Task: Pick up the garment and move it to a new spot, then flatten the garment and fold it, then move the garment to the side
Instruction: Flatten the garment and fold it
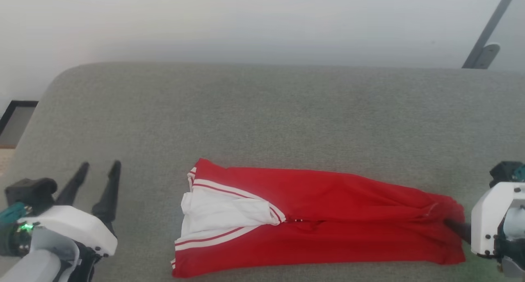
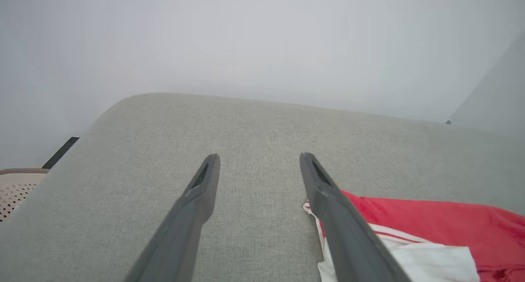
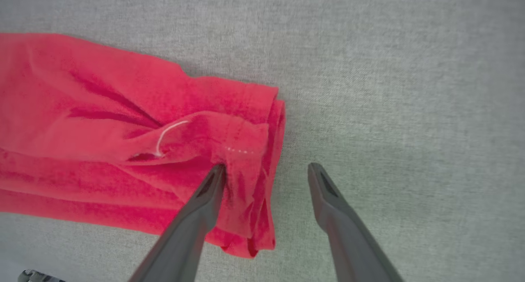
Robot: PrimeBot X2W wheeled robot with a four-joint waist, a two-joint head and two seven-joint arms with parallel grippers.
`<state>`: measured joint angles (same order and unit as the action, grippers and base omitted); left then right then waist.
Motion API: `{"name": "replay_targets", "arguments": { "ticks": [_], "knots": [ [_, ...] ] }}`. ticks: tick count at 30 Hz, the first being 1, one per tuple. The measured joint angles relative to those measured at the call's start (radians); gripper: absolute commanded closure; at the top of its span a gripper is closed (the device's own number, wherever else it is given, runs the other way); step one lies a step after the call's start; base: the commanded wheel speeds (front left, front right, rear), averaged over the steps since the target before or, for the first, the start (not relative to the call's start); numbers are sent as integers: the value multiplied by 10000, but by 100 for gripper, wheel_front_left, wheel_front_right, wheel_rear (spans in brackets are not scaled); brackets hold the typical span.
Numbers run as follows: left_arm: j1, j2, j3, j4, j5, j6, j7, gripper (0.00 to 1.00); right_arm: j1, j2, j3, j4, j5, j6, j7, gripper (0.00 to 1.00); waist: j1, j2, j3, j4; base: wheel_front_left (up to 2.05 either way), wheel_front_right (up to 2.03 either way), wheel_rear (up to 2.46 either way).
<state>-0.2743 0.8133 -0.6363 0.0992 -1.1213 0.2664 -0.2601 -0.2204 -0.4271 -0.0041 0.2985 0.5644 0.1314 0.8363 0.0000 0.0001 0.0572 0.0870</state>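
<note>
Garment (image 1: 328, 216) lies folded on grey upholstered surface (image 1: 262, 118). Left gripper (image 1: 101, 164) fingers spread, empty. Right gripper (image 3: 266, 168) fingers spread, one over garment's end.

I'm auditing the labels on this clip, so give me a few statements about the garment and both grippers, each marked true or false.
1. The garment lies on the grey cushioned surface as a long folded strip. True.
2. The left gripper is shut on the garment's white end. False: it is open and empty, off to the side of that end and apart from the cloth.
3. The garment's white panel is at the end nearer the left gripper. True.
4. The right gripper is shut. False: it is open, with one finger over the garment's red end and the other over bare surface.
</note>
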Motion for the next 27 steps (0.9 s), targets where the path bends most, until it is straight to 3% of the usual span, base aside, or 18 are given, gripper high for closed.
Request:
{"name": "replay_targets", "arguments": {
  "ticks": [5,6,12,13,14,15,19,27],
  "knots": [
    [1359,-1325,2546,-196,1841,-395,-15,0,-167,148,-67,763,130,0,-104,0,0,0,154,267,0,0,0],
    [1825,-1776,3185,-203,2499,-759,-15,0,-301,244,6,1066,192,0,-203,0,0,0,216,366,0,0,0],
    [2364,-3087,4813,125,3818,-1774,-15,0,-763,253,353,1958,259,-2,-387,0,0,0,348,620,0,0,0],
    [2416,-3281,5068,128,4010,-1960,-15,0,-842,257,368,2138,301,-2,-453,12,0,0,363,645,0,0,0],
    [2452,-3480,5327,142,4167,-2111,-15,0,-926,253,430,2318,316,-6,-454,73,0,0,380,671,0,0,0],
    [2466,-3664,5549,182,4418,-2263,-15,0,-974,222,585,2428,349,-8,-439,100,0,0,396,697,0,0,0],
    [2510,-4389,6355,301,5102,-2936,-15,0,-1159,213,842,2725,662,-8,-533,100,0,0,470,794,0,0,0],
    [2592,-5329,7611,426,5944,-3668,-15,0,-1422,-19,989,2742,1131,8,-1083,100,0,0,511,734,0,0,0]
  ]
}}
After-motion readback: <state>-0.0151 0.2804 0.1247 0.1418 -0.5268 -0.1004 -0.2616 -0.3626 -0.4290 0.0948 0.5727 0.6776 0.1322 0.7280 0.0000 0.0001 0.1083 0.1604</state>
